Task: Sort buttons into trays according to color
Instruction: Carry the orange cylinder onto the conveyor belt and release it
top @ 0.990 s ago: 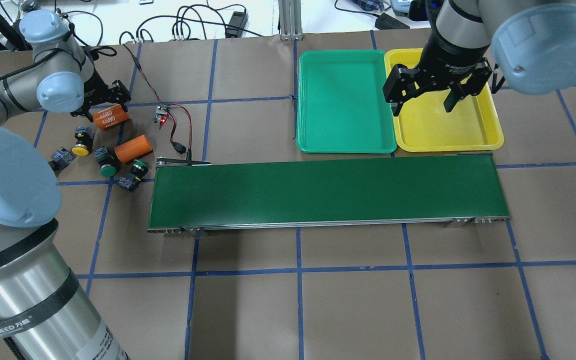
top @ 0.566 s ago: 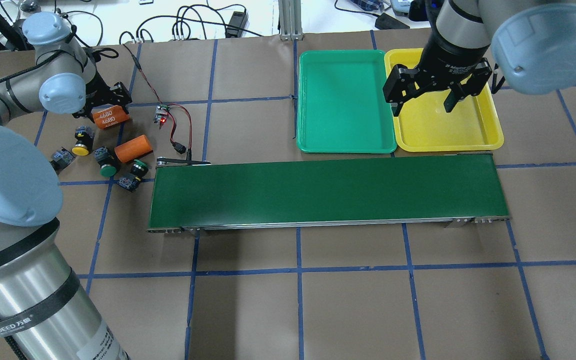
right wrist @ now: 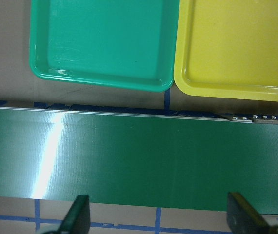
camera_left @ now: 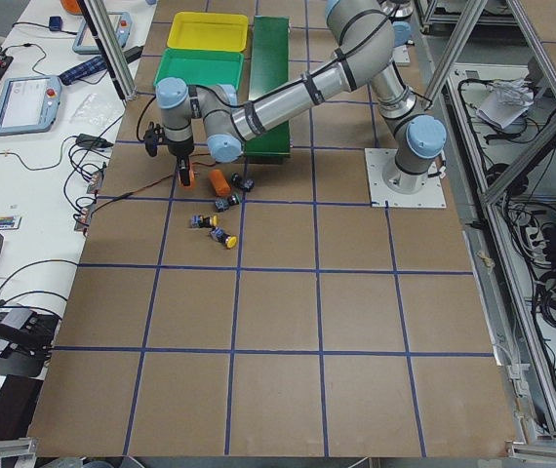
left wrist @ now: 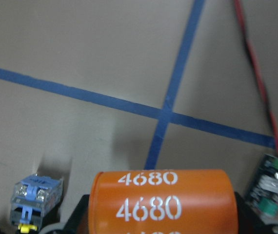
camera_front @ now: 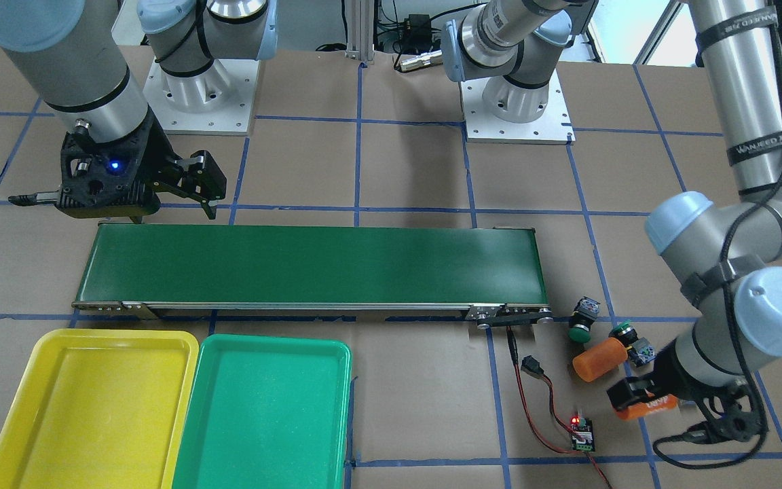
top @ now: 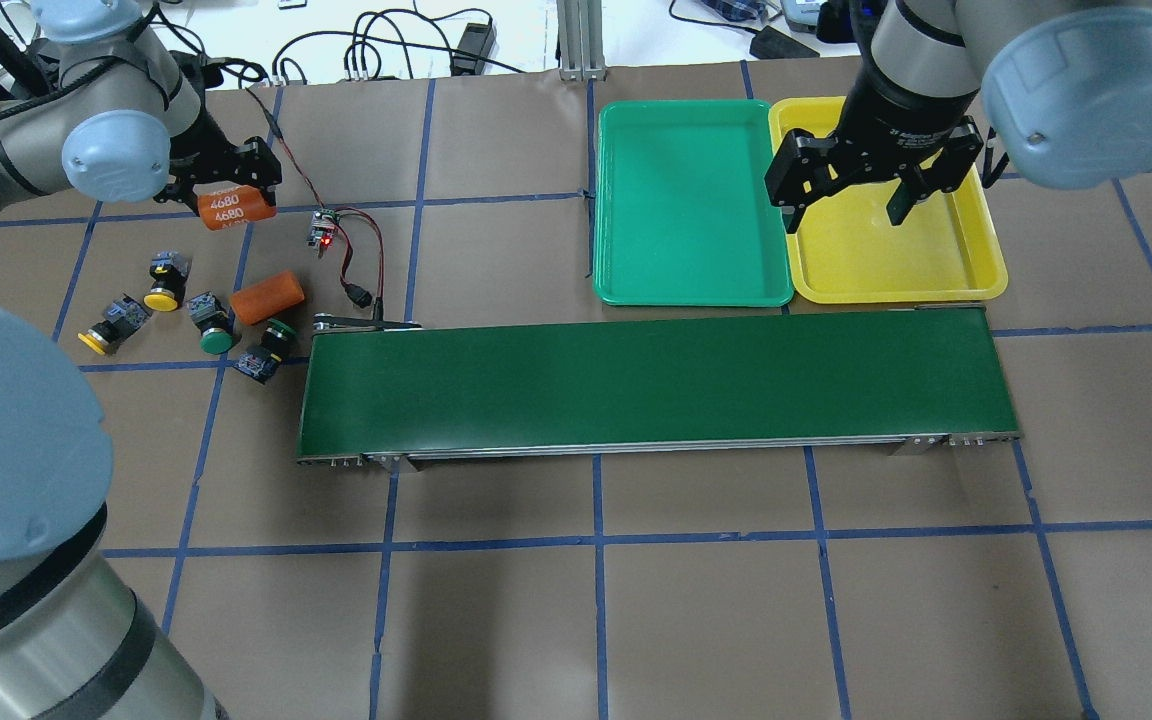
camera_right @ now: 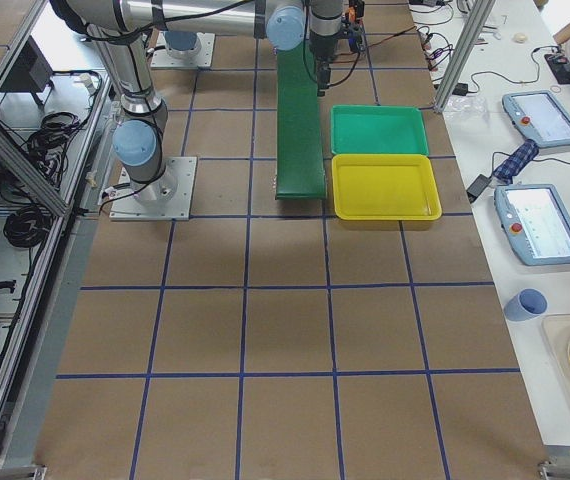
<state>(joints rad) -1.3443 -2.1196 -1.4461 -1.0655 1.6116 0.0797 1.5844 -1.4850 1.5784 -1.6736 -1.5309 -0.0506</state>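
Four buttons lie on the table left of the conveyor: two yellow-capped (top: 164,297) (top: 96,341) and two green-capped (top: 217,340) (top: 279,329). My left gripper (top: 234,203) is shut on an orange cylinder (left wrist: 163,202) marked 4680, held just above the table behind the buttons. The green tray (top: 691,200) and the yellow tray (top: 896,260) lie side by side beyond the conveyor's right half, with nothing in them. My right gripper (top: 848,205) hangs open and holds nothing, high near the conveyor's right end; its fingers (right wrist: 78,217) frame the belt in the right wrist view.
The long dark-green conveyor (top: 656,385) runs across the middle. A second orange cylinder (top: 266,297) lies among the buttons. A small circuit board (top: 322,230) with a red light and red-black wires sits between the held cylinder and the belt's left end.
My left gripper has risen and shifted slightly right and away with the 4680 cylinder. The arm's elbow moved, uncovering the leftmost yellow button. The right arm stayed still.
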